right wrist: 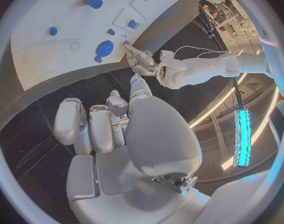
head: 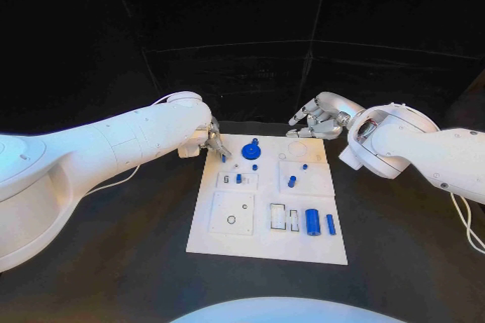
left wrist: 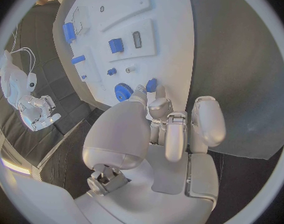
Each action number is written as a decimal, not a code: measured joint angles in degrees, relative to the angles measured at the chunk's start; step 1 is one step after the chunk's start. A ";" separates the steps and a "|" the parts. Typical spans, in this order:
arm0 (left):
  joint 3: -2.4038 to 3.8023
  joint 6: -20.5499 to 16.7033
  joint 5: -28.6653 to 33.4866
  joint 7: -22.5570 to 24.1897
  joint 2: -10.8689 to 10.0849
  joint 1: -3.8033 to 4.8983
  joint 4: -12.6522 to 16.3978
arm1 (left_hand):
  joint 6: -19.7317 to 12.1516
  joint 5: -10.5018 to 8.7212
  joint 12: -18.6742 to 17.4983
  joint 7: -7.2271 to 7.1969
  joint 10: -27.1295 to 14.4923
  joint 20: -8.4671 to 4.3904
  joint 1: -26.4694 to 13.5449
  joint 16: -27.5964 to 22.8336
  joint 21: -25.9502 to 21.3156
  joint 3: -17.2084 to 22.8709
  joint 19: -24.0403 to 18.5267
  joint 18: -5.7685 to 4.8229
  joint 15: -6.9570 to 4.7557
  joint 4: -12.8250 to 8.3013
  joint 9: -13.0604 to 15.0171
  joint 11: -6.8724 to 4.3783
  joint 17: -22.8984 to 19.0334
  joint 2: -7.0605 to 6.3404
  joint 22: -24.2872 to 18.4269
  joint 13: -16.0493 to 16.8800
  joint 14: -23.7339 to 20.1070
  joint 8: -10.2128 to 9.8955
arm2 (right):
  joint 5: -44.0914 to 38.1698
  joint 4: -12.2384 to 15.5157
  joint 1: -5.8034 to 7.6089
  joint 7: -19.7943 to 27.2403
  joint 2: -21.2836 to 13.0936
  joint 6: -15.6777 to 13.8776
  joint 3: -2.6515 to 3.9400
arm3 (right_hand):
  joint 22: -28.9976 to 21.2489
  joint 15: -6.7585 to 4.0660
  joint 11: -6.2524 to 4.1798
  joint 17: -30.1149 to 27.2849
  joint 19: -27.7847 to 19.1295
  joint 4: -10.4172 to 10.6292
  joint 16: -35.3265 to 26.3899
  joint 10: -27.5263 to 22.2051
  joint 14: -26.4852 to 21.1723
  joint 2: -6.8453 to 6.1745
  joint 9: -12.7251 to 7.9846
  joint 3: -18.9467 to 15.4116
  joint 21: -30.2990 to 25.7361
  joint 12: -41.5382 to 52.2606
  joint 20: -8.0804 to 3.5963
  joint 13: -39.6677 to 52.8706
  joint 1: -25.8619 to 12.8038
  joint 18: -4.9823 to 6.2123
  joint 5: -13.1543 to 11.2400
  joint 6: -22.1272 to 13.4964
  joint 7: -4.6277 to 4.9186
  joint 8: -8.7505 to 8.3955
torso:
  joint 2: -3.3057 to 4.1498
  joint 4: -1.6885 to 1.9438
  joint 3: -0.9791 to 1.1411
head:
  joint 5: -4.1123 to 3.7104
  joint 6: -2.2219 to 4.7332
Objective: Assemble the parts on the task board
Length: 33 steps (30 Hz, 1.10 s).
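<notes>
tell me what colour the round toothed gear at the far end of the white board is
Blue. The round toothed gear shows best in the right wrist view.

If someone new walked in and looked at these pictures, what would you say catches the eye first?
The white task board stands out against the black table, dotted with small blue parts. Most striking is the blue gear near the board's far edge, with the left hand at a small blue part just beside it. The right hand hangs past the board's far right corner, holding nothing.
</notes>
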 measured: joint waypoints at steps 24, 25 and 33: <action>0.03 0.00 0.13 1.68 -0.98 0.03 0.91 | -0.12 -0.27 -0.69 0.11 0.39 -0.39 10.16 0.00 0.00 11.71 0.40 0.00 -0.63 -3.67 -1.78 -0.38 0.00 2.93 0.44 -0.86 -0.22 -0.33 | 0.00 -0.02 0.00 0.02 -0.06 0.03 0.00 | 0.01 0.00 0.00 0.00 0.00 0.00 0.00 0.00 0.00 0.00 0.00 0.00 0.00 0.00 0.00 -0.01 0.00 0.00 0.00 0.00 0.00 0.00 | -0.02 0.00 -0.02 | -0.17 -0.23; 0.03 -0.09 0.19 1.77 -1.30 0.03 1.23 | -0.11 -0.27 -0.80 0.11 0.39 -0.39 10.00 0.00 0.00 12.14 0.39 0.00 -0.63 -3.24 -1.77 -0.38 0.00 2.72 0.45 -0.90 -0.22 -0.01 | 0.00 -0.02 0.00 0.02 -0.08 0.03 0.00 | 0.01 0.00 0.00 0.00 0.00 0.00 0.00 0.00 0.00 0.00 0.00 0.00 0.00 0.00 0.00 -0.01 0.00 0.00 0.00 0.00 0.00 0.00 | -0.03 0.01 -0.02 | -0.20 -0.24; 0.04 -1.47 0.82 2.21 -4.07 0.26 4.38 | -0.31 -0.27 -0.88 -0.12 0.41 -0.39 6.19 0.00 0.00 20.53 0.39 0.00 -0.62 -4.64 -0.23 -0.40 0.00 -1.39 0.77 -1.10 -0.22 1.41 | 0.00 -0.16 0.00 0.03 -0.28 0.03 0.00 | -0.06 0.00 0.00 0.00 0.00 0.00 0.00 0.00 0.00 0.00 0.00 0.00 0.00 0.00 0.00 0.07 0.00 0.91 0.00 0.00 0.00 0.00 | -0.08 0.12 0.02 | -0.22 -0.12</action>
